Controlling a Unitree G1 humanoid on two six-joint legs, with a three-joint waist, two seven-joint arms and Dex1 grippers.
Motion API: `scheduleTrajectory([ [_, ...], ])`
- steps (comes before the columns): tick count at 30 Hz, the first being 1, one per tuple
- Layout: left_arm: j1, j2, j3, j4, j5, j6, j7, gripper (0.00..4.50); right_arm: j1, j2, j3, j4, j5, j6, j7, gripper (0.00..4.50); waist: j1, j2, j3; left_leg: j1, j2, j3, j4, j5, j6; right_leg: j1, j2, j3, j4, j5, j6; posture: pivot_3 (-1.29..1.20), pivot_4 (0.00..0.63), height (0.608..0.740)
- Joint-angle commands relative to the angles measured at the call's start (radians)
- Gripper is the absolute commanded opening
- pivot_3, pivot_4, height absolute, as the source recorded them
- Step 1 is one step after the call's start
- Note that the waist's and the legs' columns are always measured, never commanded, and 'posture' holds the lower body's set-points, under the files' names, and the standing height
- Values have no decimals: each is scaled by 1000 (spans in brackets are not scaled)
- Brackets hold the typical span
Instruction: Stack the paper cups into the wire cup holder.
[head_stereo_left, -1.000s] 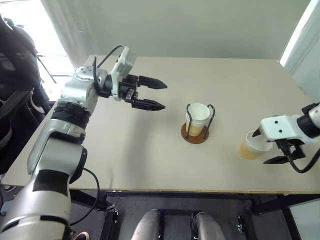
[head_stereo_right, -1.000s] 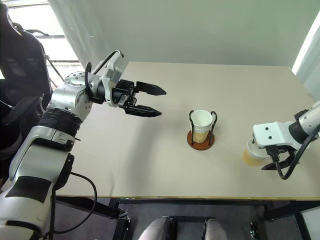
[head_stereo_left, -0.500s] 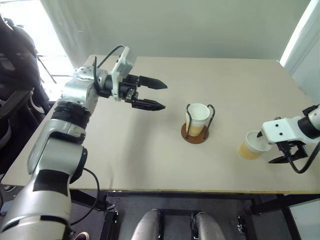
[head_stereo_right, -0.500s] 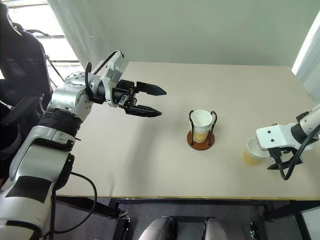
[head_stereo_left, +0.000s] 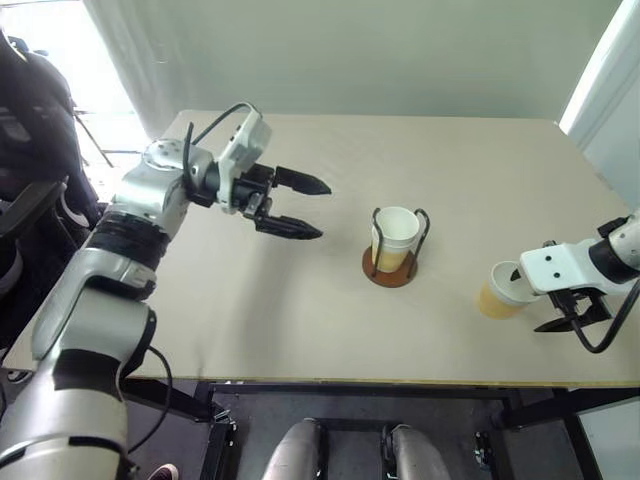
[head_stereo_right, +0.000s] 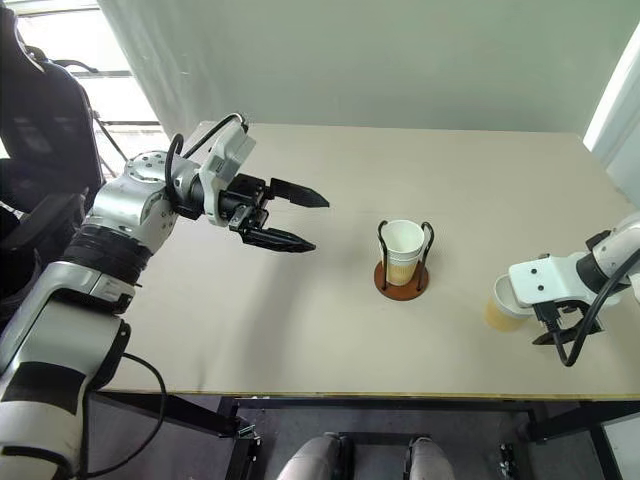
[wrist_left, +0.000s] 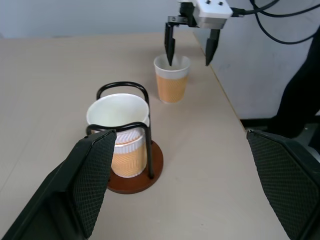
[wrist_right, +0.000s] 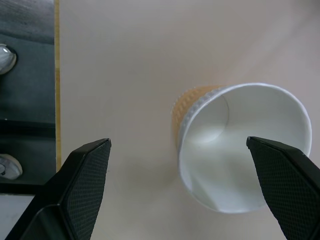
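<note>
— Right gripper (wrist_left: 189, 45) first: what have you got there?

— Your right gripper points down over the loose paper cup (head_stereo_left: 500, 290) at the right side of the table (head_stereo_left: 300, 300), near the front edge. Its two black fingers (wrist_left: 169, 44) are spread wide. From the left wrist view, one finger dips at or just inside the cup's rim and the other hangs outside it, on the side toward the table's right edge. You are grasping nothing; the cup stands upright on the table with its white inside showing.

— And your other hand?

— Your left gripper (head_stereo_left: 305, 207) hangs above the table's left half, pointing roughly level toward the right, released and empty, fingers well apart. It sits well clear of everything on the table.

— Where is the holder?

— You'll find the wire cup holder (head_stereo_left: 393, 262) near the middle of the table, between the two grippers and well apart from both. Its reddish-brown disc base lies flat, the black wire loops stand upright, and nested cups (head_stereo_right: 402, 246) stand inside them: a white rim at the top and a second rim lower down. How many are nested there you cannot tell.
</note>
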Motion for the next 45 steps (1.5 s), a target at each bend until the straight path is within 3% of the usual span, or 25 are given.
scheduleTrajectory([
  [1,-16,21,-15,-62,-40,-6,-29,4500,-17,2,-9,0,-12,-14,1,4478,0,0,0,0,0,0,0,0,0,0,0,0,0,0,0,0,150,740],
  [45,-22,26,-19,-45,-45,0,-29,4500,-27,35,-8,32,-60,-59,12,4478,-1,0,0,1,0,0,-1,-1,-2,1,0,0,-1,0,-1,0,150,740],
])
